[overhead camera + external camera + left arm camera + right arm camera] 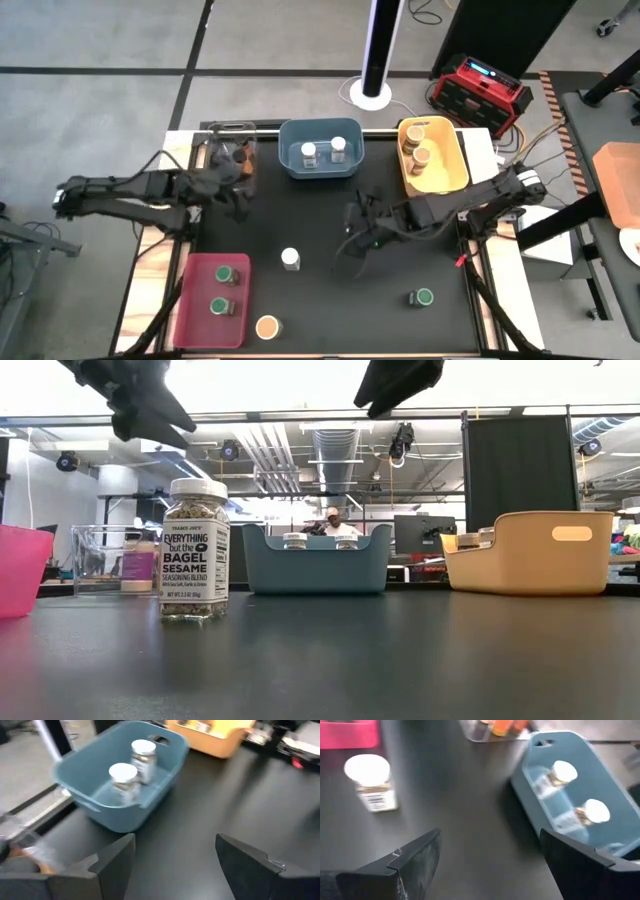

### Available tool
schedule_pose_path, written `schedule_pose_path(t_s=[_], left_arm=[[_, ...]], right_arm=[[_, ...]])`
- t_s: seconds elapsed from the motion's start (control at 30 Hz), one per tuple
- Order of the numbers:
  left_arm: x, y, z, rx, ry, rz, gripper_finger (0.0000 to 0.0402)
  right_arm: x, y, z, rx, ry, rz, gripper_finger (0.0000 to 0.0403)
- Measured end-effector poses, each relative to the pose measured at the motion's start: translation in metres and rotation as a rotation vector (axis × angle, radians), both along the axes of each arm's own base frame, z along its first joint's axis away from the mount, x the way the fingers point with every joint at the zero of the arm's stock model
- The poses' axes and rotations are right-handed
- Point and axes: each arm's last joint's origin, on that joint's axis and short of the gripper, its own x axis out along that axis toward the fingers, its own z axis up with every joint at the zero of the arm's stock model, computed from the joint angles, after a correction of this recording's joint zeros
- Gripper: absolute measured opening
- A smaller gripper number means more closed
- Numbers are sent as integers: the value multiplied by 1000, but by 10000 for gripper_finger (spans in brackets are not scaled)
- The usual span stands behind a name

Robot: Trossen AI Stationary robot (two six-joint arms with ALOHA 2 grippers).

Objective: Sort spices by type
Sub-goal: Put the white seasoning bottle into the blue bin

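My right gripper [352, 232] hangs open and empty above the mat; the white-lidded jar [290, 258] stands nearby, apart.

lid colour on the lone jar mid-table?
White lid, clearest in the high view.

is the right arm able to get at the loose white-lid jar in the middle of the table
Probably yes: the right gripper is open, holds nothing, and the white-lid jar stands alone on bare table nearby.
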Motion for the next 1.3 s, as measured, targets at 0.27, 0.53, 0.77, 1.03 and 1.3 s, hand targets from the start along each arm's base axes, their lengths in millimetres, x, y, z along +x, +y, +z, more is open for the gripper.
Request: schedule_pose_path(t_s=[0.27,0.53,0.77,1.03,1.3], left_arm=[[12,-25,-4,43,-7,-78,261],[16,-32,-7,73,-2,-82,261],[16,-32,-6,79,-3,-79,261],[16,-32,-6,80,-6,-78,261],[17,-32,-6,81,-9,-77,261]], right_arm=[[25,31,-30,26,-84,180,329],[63,37,-65,32,-173,279,331],[89,33,-88,79,-246,307,339],[103,29,-102,142,-299,327,339],[108,30,-110,188,-324,331,356]])
